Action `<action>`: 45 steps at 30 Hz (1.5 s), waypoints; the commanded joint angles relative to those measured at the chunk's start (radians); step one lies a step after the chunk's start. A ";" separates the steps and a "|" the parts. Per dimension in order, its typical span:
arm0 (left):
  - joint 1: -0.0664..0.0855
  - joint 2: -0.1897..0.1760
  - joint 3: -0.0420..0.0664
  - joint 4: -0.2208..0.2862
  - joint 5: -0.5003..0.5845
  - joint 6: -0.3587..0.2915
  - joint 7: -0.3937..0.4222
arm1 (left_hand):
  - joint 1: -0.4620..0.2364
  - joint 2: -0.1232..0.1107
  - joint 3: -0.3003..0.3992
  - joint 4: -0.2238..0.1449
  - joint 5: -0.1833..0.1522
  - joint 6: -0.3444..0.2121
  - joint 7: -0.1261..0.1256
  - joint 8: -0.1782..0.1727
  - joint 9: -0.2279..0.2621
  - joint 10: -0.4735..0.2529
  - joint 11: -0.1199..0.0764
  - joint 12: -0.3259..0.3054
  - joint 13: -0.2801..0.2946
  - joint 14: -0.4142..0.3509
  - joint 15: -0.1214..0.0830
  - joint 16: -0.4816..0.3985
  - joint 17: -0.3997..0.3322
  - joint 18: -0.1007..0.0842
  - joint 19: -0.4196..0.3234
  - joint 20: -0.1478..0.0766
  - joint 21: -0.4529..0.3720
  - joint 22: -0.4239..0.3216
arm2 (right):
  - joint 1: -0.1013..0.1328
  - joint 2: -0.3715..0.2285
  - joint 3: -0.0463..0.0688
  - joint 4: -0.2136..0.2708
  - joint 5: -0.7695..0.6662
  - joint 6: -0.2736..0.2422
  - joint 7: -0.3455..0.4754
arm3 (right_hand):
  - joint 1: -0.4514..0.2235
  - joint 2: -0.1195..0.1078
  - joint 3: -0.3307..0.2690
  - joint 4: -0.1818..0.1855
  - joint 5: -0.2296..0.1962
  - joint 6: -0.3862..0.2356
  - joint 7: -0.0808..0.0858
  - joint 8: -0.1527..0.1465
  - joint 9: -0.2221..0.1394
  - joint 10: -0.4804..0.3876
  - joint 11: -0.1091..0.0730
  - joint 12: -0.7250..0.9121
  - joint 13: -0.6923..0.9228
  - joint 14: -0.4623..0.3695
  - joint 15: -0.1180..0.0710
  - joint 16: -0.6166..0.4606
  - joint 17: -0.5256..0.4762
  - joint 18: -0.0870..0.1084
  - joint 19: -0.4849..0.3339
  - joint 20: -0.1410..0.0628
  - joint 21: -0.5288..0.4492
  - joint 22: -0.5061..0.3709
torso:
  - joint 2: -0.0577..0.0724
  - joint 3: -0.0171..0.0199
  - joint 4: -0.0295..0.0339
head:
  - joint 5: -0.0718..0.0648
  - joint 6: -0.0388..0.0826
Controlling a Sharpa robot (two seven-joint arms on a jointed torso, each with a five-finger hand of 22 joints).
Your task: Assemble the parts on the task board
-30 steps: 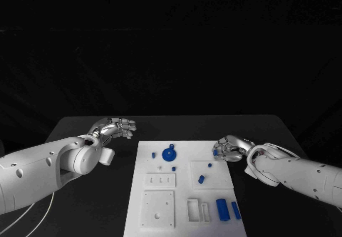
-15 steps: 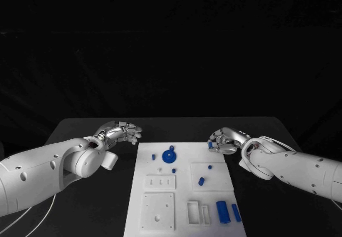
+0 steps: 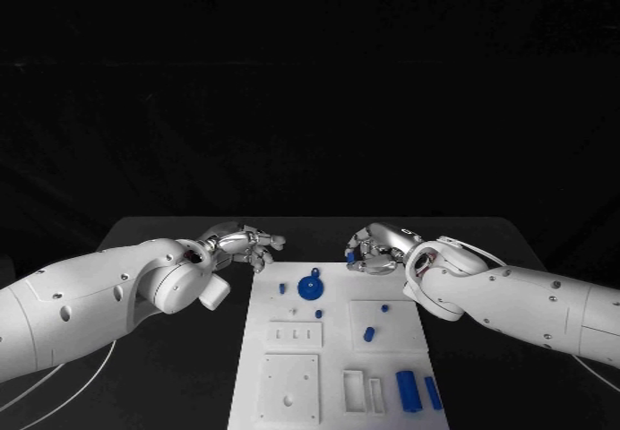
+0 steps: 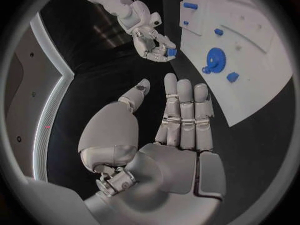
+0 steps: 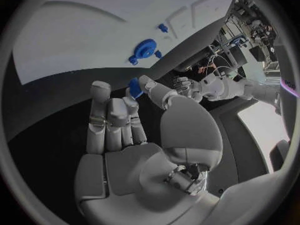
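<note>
Your right hand (image 3: pixel 374 251) has carried its small blue part (image 3: pixel 350 256) from the board's right edge, inward and toward the far edge, over the last second, so it now hangs just off the far edge of the task board (image 3: pixel 330 358), a little right of the middle. The right wrist view shows that part (image 5: pixel 134 87) pinched between the thumb and a fingertip, the other fingers curled alongside; the left wrist view confirms the blue piece (image 4: pixel 171 52) in that hand's grip. Your left hand (image 3: pixel 245 245) has also come inward along the far left corner of the board, and it holds nothing: in its own wrist view the fingers (image 4: pixel 184 110) lie straight and together, the thumb set apart. Both hands now face each other across the far edge, near but apart. That reads to me as either a hand-over or a regrasp before insertion; you cannot tell which from here. On the board, the blue gear (image 3: pixel 310 287) sits near the far edge with a small peg (image 3: pixel 282 288) beside it on its left, two short pieces (image 3: pixel 370 333) lie on the raised square by the right edge, and two longer blue bars (image 3: pixel 407 391) lie at the near right corner. None of these looks touched, so most of the assembly is still ahead of you.
</note>
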 commanded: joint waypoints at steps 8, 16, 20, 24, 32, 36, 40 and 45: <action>0.007 0.038 0.001 0.011 -0.086 0.056 -0.182 | -0.023 0.000 0.001 0.045 -0.003 0.002 -0.013 -0.016 0.007 0.001 -0.011 0.068 0.061 0.006 -0.025 0.066 0.030 0.016 0.010 -0.035 0.058 0.024 | 0.001 0.075 0.000 0.021 -0.073 -0.005 -0.113 | -0.008 0.001 0.008 0.002 -0.004 0.031 0.022 0.004 0.002 -0.003 -0.007 0.002 -0.001 0.001 -0.005 -0.001 0.001 0.030 0.003 -0.001 0.004 0.019 | 0.002 0.0000 0.0013 | 0.010 0.003; 0.010 0.054 0.001 0.012 -0.118 0.063 -0.212 | -0.030 -0.001 -0.001 0.056 -0.004 -0.003 -0.011 -0.027 0.006 -0.013 -0.009 0.085 0.079 -0.002 -0.026 0.076 0.031 0.012 0.001 -0.040 0.073 0.022 | 0.001 0.112 0.000 0.025 -0.100 -0.007 -0.130 | -0.008 0.002 0.011 0.002 -0.004 0.031 0.022 0.004 0.002 -0.003 -0.007 0.001 -0.002 0.001 -0.005 -0.002 0.002 0.030 0.003 -0.002 0.004 0.018 | 0.002 0.0007 0.0017 | 0.015 0.001; 0.012 0.062 0.001 0.011 -0.137 0.060 -0.226 | -0.042 -0.004 -0.001 0.073 -0.004 -0.004 -0.010 -0.033 0.004 -0.021 -0.009 0.092 0.088 -0.005 -0.025 0.079 0.030 0.010 -0.005 -0.044 0.079 0.020 | 0.001 0.127 0.000 0.030 -0.106 -0.004 -0.135 | -0.008 0.003 0.011 0.002 -0.003 0.031 0.022 0.004 0.002 -0.003 -0.007 0.001 -0.002 0.001 -0.005 -0.002 0.002 0.030 0.004 -0.002 0.004 0.018 | 0.002 0.0011 0.0010 | 0.017 0.000; 0.013 0.073 0.001 0.007 -0.140 0.061 -0.234 | -0.048 -0.006 0.000 0.083 -0.004 -0.006 -0.009 -0.036 0.002 -0.025 -0.008 0.094 0.092 -0.007 -0.025 0.081 0.029 0.009 -0.008 -0.045 0.081 0.020 | 0.001 0.138 0.000 0.031 -0.106 0.000 -0.135 | -0.008 0.003 0.012 0.002 -0.003 0.031 0.022 0.003 0.002 -0.003 -0.007 0.001 -0.002 0.001 -0.005 -0.002 0.002 0.030 0.004 -0.002 0.004 0.018 | 0.002 0.0014 0.0010 | 0.021 -0.001; 0.013 0.083 0.000 0.007 -0.139 0.048 -0.241 | -0.052 -0.003 0.007 0.102 -0.003 -0.016 -0.004 -0.048 -0.002 -0.045 -0.002 0.093 0.098 -0.021 -0.020 0.076 0.023 0.006 -0.021 -0.045 0.081 0.017 | 0.001 0.152 0.000 0.035 -0.110 0.004 -0.136 | -0.010 0.004 0.013 0.002 -0.003 0.031 0.022 0.003 0.002 -0.003 -0.007 0.001 -0.002 0.001 -0.005 -0.002 0.002 0.030 0.004 -0.002 0.004 0.018 | 0.003 0.0015 -0.0002 | 0.024 -0.001; 0.013 0.085 0.000 0.006 -0.141 0.045 -0.247 | -0.050 -0.002 0.008 0.102 -0.003 -0.016 -0.003 -0.049 -0.003 -0.046 -0.002 0.094 0.099 -0.022 -0.020 0.075 0.022 0.006 -0.023 -0.045 0.082 0.017 | 0.001 0.155 0.000 0.038 -0.112 0.004 -0.138 | -0.011 0.004 0.014 0.002 -0.003 0.031 0.022 0.003 0.002 -0.003 -0.007 0.001 -0.002 0.001 -0.005 -0.002 0.002 0.030 0.004 -0.002 0.004 0.018 | 0.002 0.0013 0.0004 | 0.023 -0.002; 0.014 0.088 0.000 0.006 -0.144 0.049 -0.256 | -0.048 0.001 0.008 0.102 -0.003 -0.016 -0.003 -0.049 -0.003 -0.047 -0.002 0.094 0.100 -0.022 -0.019 0.075 0.021 0.006 -0.024 -0.045 0.082 0.017 | 0.000 0.159 0.000 0.039 -0.113 0.003 -0.138 | -0.011 0.004 0.014 0.002 -0.003 0.031 0.022 0.003 0.003 -0.003 -0.007 0.000 -0.002 0.001 -0.005 -0.002 0.002 0.030 0.004 -0.002 0.004 0.018 | 0.002 0.0014 0.0007 | 0.025 -0.003; 0.014 0.095 0.000 0.000 -0.147 0.064 -0.257 | -0.043 0.005 0.009 0.101 -0.003 -0.015 -0.003 -0.049 -0.003 -0.048 -0.002 0.095 0.102 -0.023 -0.019 0.076 0.020 0.005 -0.026 -0.045 0.084 0.017 | 0.000 0.165 0.000 0.040 -0.115 0.007 -0.136 | -0.012 0.004 0.014 0.002 -0.003 0.030 0.022 0.003 0.003 -0.003 -0.007 0.000 -0.002 0.001 -0.005 -0.002 0.002 0.030 0.005 -0.003 0.004 0.018 | 0.002 0.0016 0.0004 | 0.025 -0.003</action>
